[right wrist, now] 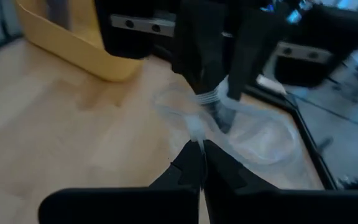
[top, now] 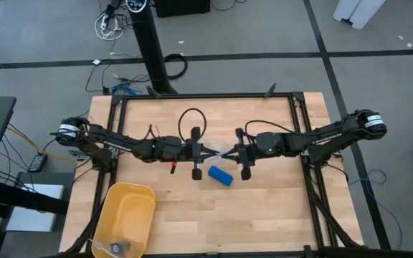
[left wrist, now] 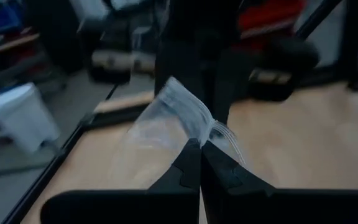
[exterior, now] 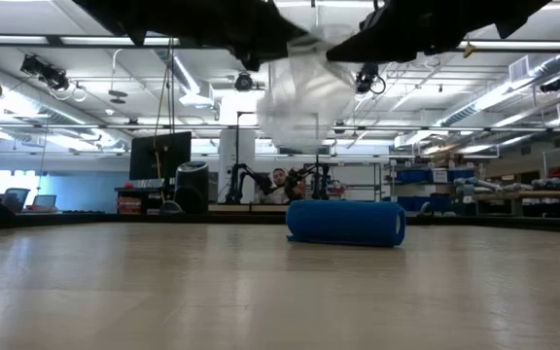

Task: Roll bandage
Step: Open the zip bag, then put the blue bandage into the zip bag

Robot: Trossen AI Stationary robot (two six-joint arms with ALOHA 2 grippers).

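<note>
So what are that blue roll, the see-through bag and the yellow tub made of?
The blue roll looks like soft matte fabric, with no shine. The bag, pinched between both grippers, seems thin glossy plastic: see-through and crinkled. The tub looks like smooth moulded plastic, probably rigid.

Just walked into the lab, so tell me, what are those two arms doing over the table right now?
Both arms meet over the middle of the table, holding a clear plastic bag up between them. The left gripper and the right gripper each have their jaws shut on an edge of it. The bandage, a compact blue roll, lies on the table just below, untouched. A yellow bin sits near the left arm.
</note>
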